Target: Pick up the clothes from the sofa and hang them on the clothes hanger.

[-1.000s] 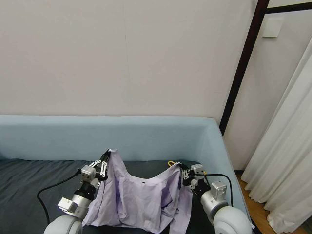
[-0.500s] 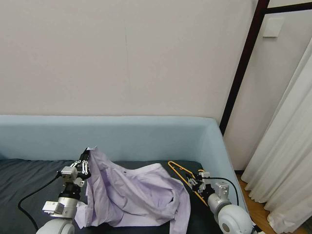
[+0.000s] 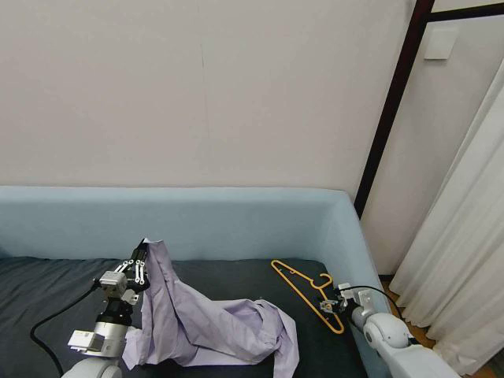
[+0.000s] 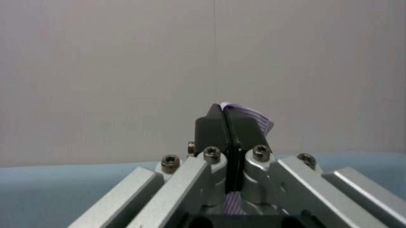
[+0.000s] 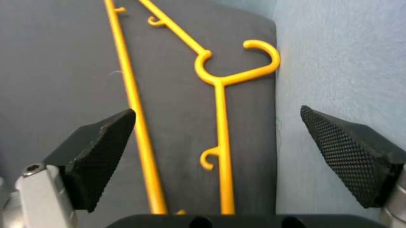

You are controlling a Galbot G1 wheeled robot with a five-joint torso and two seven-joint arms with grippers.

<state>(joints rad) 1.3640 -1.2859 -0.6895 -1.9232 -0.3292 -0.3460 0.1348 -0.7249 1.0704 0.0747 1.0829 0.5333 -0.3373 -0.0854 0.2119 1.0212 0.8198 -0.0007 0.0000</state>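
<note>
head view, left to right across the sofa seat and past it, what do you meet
left gripper, jaws shut → lilac shirt it holds by a corner → yellow hanger → right gripper, jaws open, at the hanger's hook end → white curtain

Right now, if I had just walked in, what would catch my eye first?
A lilac shirt drapes up from the pale blue sofa, one corner pinched high in the shut left gripper. Near the sofa's right end, a bright yellow hanger lies flat on the dark cushion, with the right gripper open just above it.
</note>
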